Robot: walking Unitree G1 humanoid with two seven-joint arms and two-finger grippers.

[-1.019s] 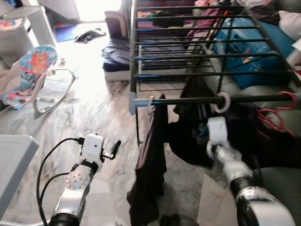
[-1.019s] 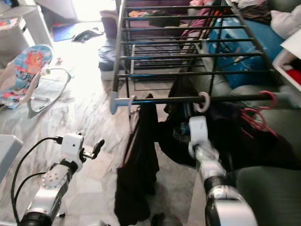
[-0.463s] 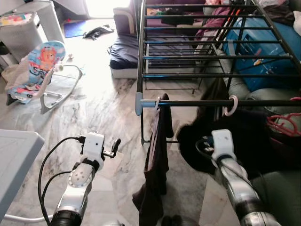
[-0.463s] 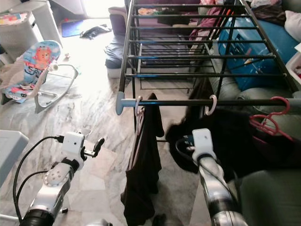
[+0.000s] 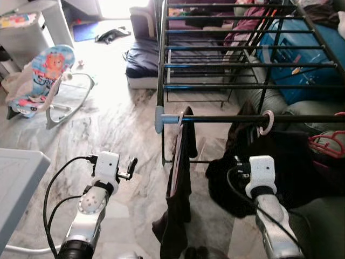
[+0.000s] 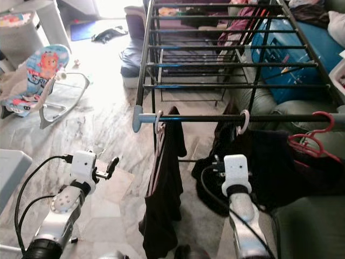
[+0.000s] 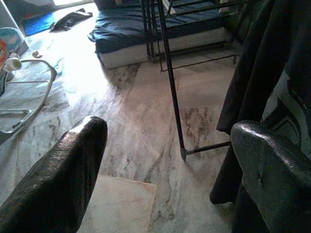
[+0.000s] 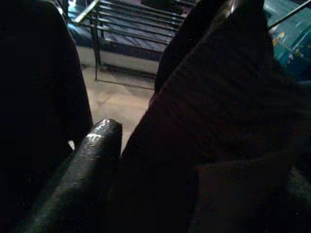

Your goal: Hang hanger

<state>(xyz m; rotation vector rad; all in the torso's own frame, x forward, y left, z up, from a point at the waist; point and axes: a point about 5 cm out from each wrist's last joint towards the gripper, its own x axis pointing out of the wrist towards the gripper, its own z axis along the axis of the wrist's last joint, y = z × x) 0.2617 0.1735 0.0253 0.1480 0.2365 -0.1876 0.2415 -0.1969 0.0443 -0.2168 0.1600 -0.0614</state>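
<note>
Raised and drawn back from the rail since a second ago, the right gripper (image 6: 220,162) sits just below the pale hanger (image 6: 243,122), whose hook rides the rack's front bar (image 6: 205,117); whether its fingers are parted I cannot tell. Left gripper (image 5: 132,165), fingers spread, idles well apart

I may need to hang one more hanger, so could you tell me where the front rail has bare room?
The black front rail is bare between the dark garment's white hook and the pale ring hook. Past that ring it is crowded: dark clothes and red hangers bunch up. The left claw hangs over open marble floor.
</note>
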